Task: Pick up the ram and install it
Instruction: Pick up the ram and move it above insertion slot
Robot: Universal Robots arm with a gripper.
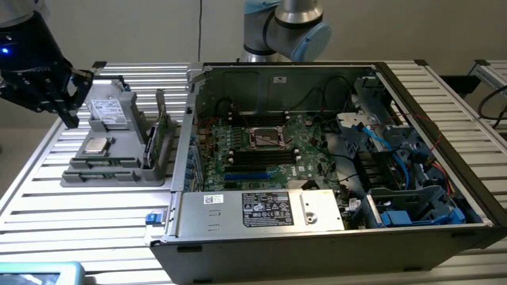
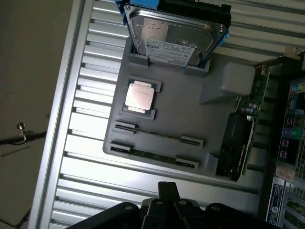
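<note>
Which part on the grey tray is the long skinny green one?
The ram stick, held between clips at the tray's edge. The hard drive is a silver box, the chip a shiny square, and the other green card is much wider.

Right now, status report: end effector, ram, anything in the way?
End effector shut, empty, beside the tray. Ram lying in tray slot, not picked up. Nothing over it.

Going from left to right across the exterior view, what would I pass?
Black jaws → hard drive → upright green card → motherboard → blue cables.
</note>
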